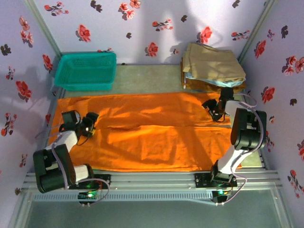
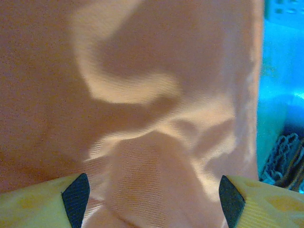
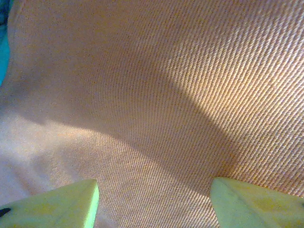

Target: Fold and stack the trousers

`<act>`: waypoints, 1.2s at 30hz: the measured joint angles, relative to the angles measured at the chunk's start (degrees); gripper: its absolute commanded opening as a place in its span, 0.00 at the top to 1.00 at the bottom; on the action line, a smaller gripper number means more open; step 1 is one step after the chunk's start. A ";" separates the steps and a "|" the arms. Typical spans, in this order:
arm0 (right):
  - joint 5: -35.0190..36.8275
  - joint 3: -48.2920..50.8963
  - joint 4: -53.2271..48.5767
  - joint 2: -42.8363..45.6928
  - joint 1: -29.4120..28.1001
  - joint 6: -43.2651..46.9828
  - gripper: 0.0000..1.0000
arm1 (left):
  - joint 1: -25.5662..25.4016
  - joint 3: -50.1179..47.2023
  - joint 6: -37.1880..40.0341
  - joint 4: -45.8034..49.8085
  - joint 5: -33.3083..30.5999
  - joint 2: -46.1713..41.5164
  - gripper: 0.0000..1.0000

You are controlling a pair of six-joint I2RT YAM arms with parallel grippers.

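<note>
The trousers (image 1: 152, 137) lay spread flat beneath both sets of fingers. My left fingers (image 2: 76, 194) stood wide apart and held nothing, with a raised wrinkle of orange cloth between them, which I judged a handy place to pinch. My right fingers (image 3: 61, 204) were also spread and empty, close over the cloth. Beyond the left fingers sat the teal basket (image 1: 85, 71). Beyond the right fingers was the folded stack (image 1: 211, 66), probably where the folded pair belongs.

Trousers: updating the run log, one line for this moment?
trousers: spread flat, unfolded | left hand: open over cloth | right hand: open over cloth
</note>
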State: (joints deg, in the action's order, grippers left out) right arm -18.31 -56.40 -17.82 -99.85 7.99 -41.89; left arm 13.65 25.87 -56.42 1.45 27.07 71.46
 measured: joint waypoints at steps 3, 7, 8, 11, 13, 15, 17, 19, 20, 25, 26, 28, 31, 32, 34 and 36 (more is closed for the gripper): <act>0.17 -1.07 -3.65 1.20 -0.50 0.28 0.32 | 0.04 -0.11 0.28 3.30 0.02 -3.52 0.25; 2.03 0.31 -7.85 9.42 -2.78 -0.15 0.32 | -2.19 0.74 1.27 8.39 -1.09 -11.58 0.25; 2.43 1.29 -8.07 12.35 -3.91 -0.33 0.32 | -3.23 1.07 1.49 9.51 -1.53 -13.57 0.25; 3.19 6.47 -7.82 20.06 -8.04 -1.66 0.32 | -5.99 1.18 1.77 11.61 -2.62 -17.64 0.25; 3.30 11.39 -7.72 23.28 -10.84 -3.13 0.32 | -7.13 0.94 1.77 11.96 -3.02 -17.79 0.25; 3.30 15.78 -7.85 24.04 -13.11 -4.33 0.32 | -7.80 0.31 1.77 11.85 -3.19 -16.37 0.25; 3.78 18.75 -8.28 23.08 -13.90 -5.18 0.32 | -8.52 -0.17 1.75 11.10 -3.52 -13.20 0.25; 4.81 19.28 -8.63 20.81 -13.79 -5.31 0.32 | -9.14 -0.52 1.68 9.25 -3.58 -9.60 0.25; 4.79 18.47 -8.79 19.58 -13.44 -5.33 0.32 | -9.27 -0.59 1.51 7.87 -3.58 -7.37 0.25; 4.76 13.25 -8.22 13.46 -11.26 -5.27 0.32 | -9.14 -0.68 0.92 1.57 -4.02 0.61 0.26; 4.74 12.35 -7.93 12.59 -10.60 -5.22 0.32 | -8.96 -0.68 0.79 0.28 -3.93 1.25 0.26; 4.70 10.78 -7.65 10.97 -9.16 -5.05 0.32 | -8.48 -0.70 0.17 -1.66 -3.96 1.95 0.25; 4.26 8.52 -8.15 8.96 -6.88 -4.42 0.32 | -7.85 -1.38 -1.29 -4.09 -3.96 2.14 0.26; 3.96 7.74 -8.48 8.26 -6.23 -4.17 0.31 | -7.80 -1.66 -1.90 -4.79 -3.93 2.14 0.26; 3.41 6.45 -9.16 7.19 -5.14 -3.65 0.31 | -7.80 -2.12 -3.15 -6.12 -3.76 2.14 0.26; 3.28 5.95 -9.31 6.82 -4.46 -3.10 0.31 | -7.80 -2.29 -3.72 -6.97 -3.82 2.21 0.26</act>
State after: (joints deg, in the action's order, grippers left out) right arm -15.03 -50.46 -27.14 -93.03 3.53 -44.99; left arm 5.85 23.57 -60.14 -5.52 23.24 73.67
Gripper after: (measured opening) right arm 0.685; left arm 0.744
